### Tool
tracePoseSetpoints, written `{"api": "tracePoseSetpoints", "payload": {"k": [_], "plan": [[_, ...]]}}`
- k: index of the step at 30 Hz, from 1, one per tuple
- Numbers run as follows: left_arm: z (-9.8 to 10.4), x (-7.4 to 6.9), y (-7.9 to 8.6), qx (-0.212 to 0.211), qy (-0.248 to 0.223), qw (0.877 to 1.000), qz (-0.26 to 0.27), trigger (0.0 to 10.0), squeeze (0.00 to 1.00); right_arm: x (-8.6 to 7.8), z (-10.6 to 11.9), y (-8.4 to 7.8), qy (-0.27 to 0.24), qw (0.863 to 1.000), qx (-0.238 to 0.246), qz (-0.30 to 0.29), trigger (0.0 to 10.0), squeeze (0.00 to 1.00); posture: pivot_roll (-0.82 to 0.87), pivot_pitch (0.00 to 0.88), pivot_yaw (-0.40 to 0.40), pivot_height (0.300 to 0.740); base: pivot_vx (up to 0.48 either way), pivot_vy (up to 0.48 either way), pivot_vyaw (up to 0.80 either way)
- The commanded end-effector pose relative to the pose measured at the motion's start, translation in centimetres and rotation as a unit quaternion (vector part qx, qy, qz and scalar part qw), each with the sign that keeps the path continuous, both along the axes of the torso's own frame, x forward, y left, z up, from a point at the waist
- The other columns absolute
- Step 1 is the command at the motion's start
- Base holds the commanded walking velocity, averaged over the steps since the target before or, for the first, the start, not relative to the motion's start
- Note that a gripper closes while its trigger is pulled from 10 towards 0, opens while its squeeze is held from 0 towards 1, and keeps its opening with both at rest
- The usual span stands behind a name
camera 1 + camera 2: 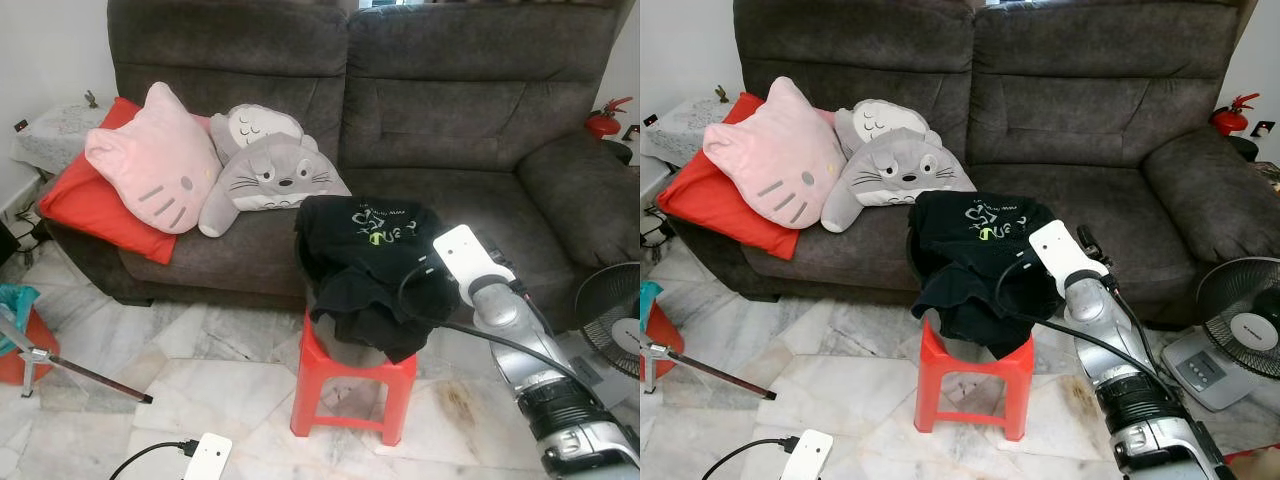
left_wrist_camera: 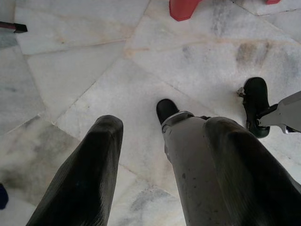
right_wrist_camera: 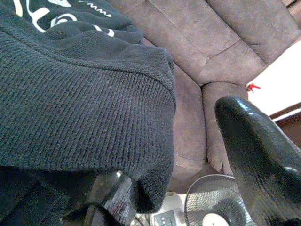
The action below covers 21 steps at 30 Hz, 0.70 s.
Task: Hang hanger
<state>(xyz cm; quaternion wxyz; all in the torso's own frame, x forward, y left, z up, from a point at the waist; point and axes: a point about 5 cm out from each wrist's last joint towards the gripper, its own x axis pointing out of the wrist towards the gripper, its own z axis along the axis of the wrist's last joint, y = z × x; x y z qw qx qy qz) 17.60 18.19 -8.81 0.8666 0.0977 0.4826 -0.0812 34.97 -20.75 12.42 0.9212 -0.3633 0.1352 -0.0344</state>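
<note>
The right gripper [image 3: 183,188] has its fingers spread, one finger [image 3: 256,160] in the clear and the other [image 3: 110,197] half buried under the hem of a black sweater [image 1: 365,275]. From the head views the fingers themselves are mostly hidden behind the white wrist housing and the knit. The sweater lies heaped on a red stool [image 1: 352,385] just before the grey sofa [image 1: 450,110]; any hanger inside the pile cannot be made out. The left gripper [image 2: 160,155] hangs low over the marble floor [image 2: 94,70], fingers apart. A fan [image 1: 612,315] is cut off at the right edge.
</note>
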Motion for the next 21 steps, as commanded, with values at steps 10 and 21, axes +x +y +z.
{"api": "tracePoseSetpoints", "payload": {"k": [10, 21], "plan": [[0.01, -0.02, 0.19, 0.007, 0.0, 1.0, -0.003, 10.0, 0.0, 0.34, 0.1, -0.27, -0.005, 1.0, 0.004, -0.005, 0.0, 0.0, 0.03, 0.0, 0.0, 0.74, 0.0, 0.0, 0.0], [0.02, 0.0, 0.19, 0.007, -0.001, 1.0, -0.003, 10.0, 0.0, 0.52, 0.21, -0.16, -0.01, 1.0, 0.008, -0.002, 0.0, 0.0, 0.03, 0.0, 0.0, 0.74, 0.0, 0.0, 0.0]]}}
